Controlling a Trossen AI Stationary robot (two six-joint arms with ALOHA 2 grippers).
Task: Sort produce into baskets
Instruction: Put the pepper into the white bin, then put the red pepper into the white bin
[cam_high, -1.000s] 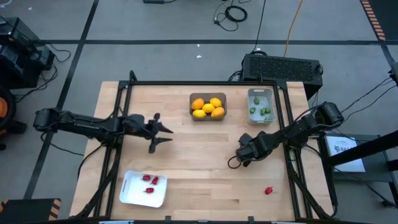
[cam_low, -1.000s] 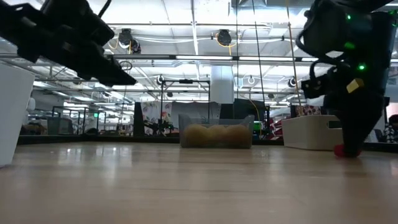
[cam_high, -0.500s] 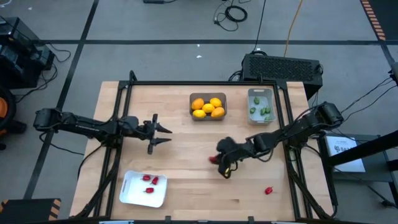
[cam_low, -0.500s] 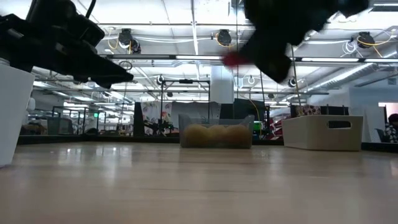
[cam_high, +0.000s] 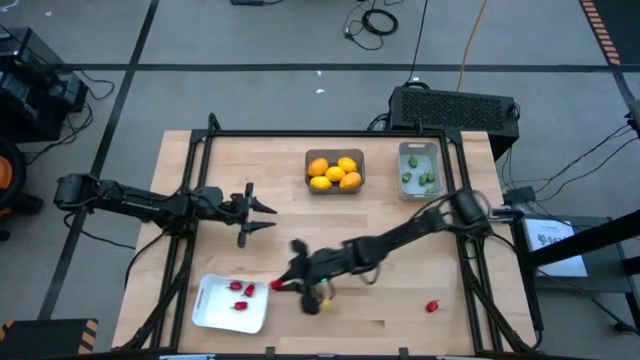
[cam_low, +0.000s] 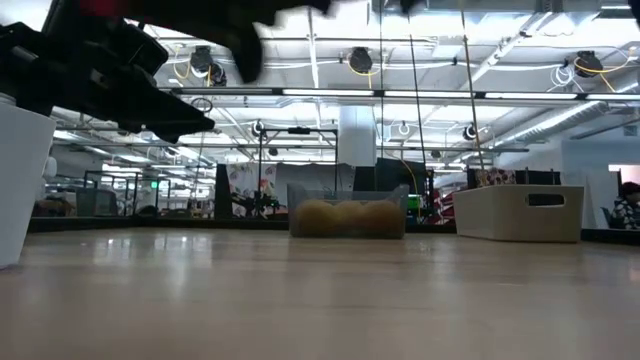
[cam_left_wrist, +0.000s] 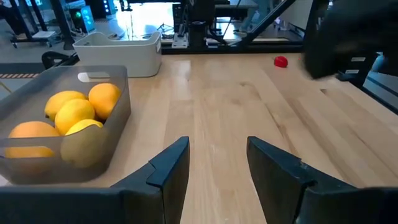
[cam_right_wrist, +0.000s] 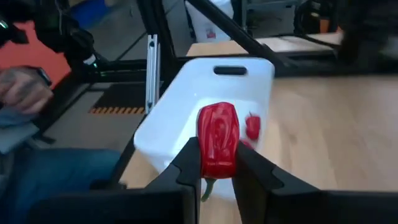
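As the high view looks straight down on the pale wooden table (cam_high: 300, 225), the right gripper (cam_high: 285, 283) is stretched far across it and sits just beside the white tray's (cam_high: 215, 312) near corner, a red pepper (cam_high: 277, 285) pinched at its tip; three more red pieces lie in the tray beyond it, and one stray red piece (cam_high: 432, 306) rests off to the side of the arm near the table's right edge. The left gripper (cam_high: 262, 217) hangs over bare wood with its fingers spread and empty, the dark grey bin (cam_high: 334, 171) of yellow and orange fruits ahead of it and the pale grey bin (cam_high: 419, 169) of green pieces farther on. In the low view the tabletop runs level toward a lit workshop of ceiling lamps and racks, the dark bin (cam_low: 346, 216) and pale bin (cam_low: 518, 213) standing at its far side. The left wrist view shows the parted fingers (cam_left_wrist: 168, 168) holding nothing, the fruit bin (cam_left_wrist: 62, 124) near them. The right wrist view shows the two fingers clamped on the red pepper (cam_right_wrist: 218, 140), the white tray (cam_right_wrist: 211, 118) just past it, and a person's hand (cam_right_wrist: 25, 87) beyond the table edge.
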